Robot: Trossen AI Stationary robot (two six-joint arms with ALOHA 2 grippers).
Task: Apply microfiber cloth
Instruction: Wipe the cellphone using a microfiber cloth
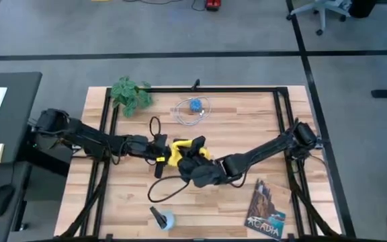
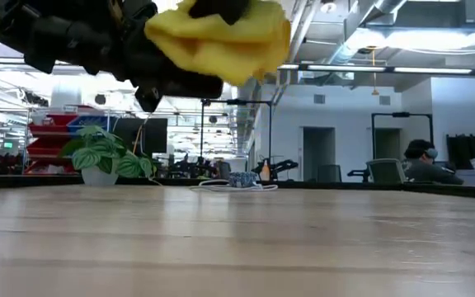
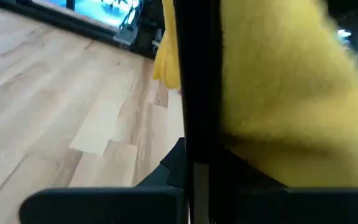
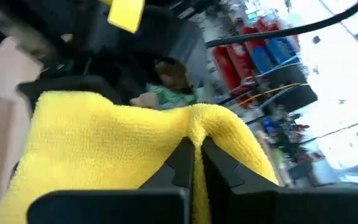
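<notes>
Overhead, you see a wooden table (image 1: 261, 128) on grey floor; the right gripper (image 4: 194, 163) pinches the microfiber cloth (image 1: 180, 149); left gripper (image 1: 158, 149) state: indeterminate, phone hidden.

The right end effector (image 4: 194, 163) has its two dark fingers (image 4: 180, 163) pinched together on a raised fold of the yellow microfiber cloth (image 4: 98, 149). The rumpled cloth fills the foreground. Dark arm parts and blurred red shelving (image 4: 244, 59) lie beyond.

My wooden table (image 1: 234, 128) carries a leafy potted plant (image 1: 130, 95), a coiled cable (image 1: 192, 107), and an Acadia booklet (image 1: 266, 210).
</notes>
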